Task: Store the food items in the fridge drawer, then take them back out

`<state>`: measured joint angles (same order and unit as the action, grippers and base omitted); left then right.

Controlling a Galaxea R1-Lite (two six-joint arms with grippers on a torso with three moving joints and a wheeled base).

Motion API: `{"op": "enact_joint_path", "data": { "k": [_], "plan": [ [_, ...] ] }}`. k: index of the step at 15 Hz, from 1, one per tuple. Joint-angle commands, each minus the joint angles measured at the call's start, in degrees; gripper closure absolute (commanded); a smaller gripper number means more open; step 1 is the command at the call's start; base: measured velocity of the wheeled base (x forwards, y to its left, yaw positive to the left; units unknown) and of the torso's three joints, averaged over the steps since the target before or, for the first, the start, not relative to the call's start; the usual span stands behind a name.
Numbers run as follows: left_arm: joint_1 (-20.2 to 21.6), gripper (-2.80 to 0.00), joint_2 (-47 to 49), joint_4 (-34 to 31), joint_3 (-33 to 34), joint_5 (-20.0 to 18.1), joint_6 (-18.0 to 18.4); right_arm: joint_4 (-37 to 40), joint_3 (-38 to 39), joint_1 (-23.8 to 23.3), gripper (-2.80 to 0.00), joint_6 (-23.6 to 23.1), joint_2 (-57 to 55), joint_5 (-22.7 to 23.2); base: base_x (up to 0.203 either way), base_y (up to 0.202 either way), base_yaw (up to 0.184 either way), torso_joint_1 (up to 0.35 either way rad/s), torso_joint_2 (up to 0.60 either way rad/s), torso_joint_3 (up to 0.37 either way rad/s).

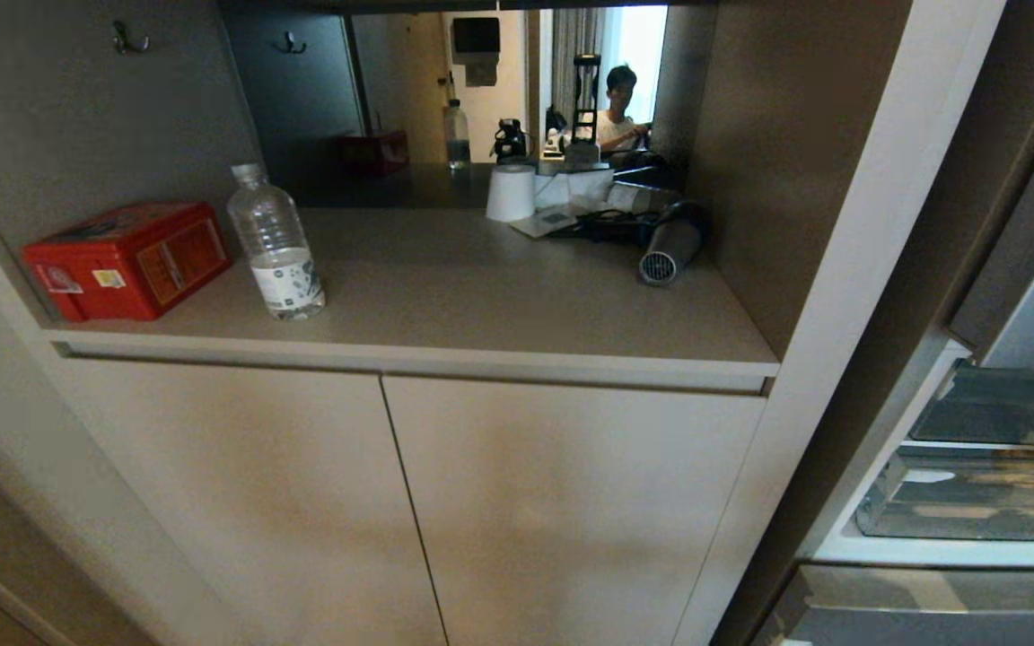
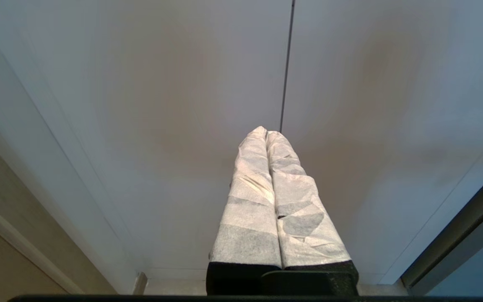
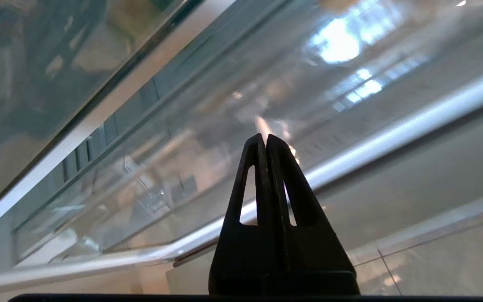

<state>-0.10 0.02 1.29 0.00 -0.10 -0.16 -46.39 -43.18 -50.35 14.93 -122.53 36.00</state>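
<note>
One right gripper [image 3: 266, 136], mine, black, jaws pressed together on nothing, tips pointed at the clear front of one fridge drawer [image 3: 191, 126]. One left gripper [image 2: 266, 132], white-wrapped, jaws together, facing two cabinet doors [image 2: 183, 105]. Counter: one red tin box [image 1: 127, 258], one water bottle [image 1: 276, 242], one hair dryer [image 1: 671, 240]. Food items: perhaps behind the drawer's glare; I cannot tell.

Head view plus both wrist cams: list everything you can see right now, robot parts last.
Tin box: one, red, counter's left end.
Water bottle: one, clear, right of the box.
Paper roll: one, white, counter's back.
Hair dryer: one, dark grey, counter's right.
Cabinet doors: two, beige, under the counter.
Fridge drawer: one, transparent, before the right gripper.
Person: one, seated, background.
Left gripper: white-wrapped, shut, facing the doors.
Right gripper: black, shut, empty.
</note>
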Motion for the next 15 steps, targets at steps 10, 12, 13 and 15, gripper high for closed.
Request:
{"op": "enact_joint_path", "data": {
  "k": [10, 12, 13, 15],
  "plan": [
    [0.0, 0.00, 0.0, 0.0, 0.6, 0.0, 0.0, 17.9, 26.8, -2.1, 0.00, -9.5, 46.5, -2.2, 0.000, 0.000, 0.000, 0.000, 0.00, 0.000],
    [0.0, 0.00, 0.0, 0.0, 0.6, 0.0, 0.0, 20.4, 31.9, 7.8, 0.00, -10.3, 57.3, -3.9, 0.000, 0.000, 0.000, 0.000, 0.00, 0.000],
    [0.0, 0.00, 0.0, 0.0, 0.6, 0.0, 0.0, 21.1, 34.0, 15.2, 0.00, -9.9, 61.4, -5.9, 0.000, 0.000, 0.000, 0.000, 0.00, 0.000],
    [0.0, 0.00, 0.0, 0.0, 0.6, 0.0, 0.0, 22.2, 38.0, 31.3, 0.00, -8.3, 72.6, -11.9, 0.000, 0.000, 0.000, 0.000, 0.00, 0.000]
  ]
}}
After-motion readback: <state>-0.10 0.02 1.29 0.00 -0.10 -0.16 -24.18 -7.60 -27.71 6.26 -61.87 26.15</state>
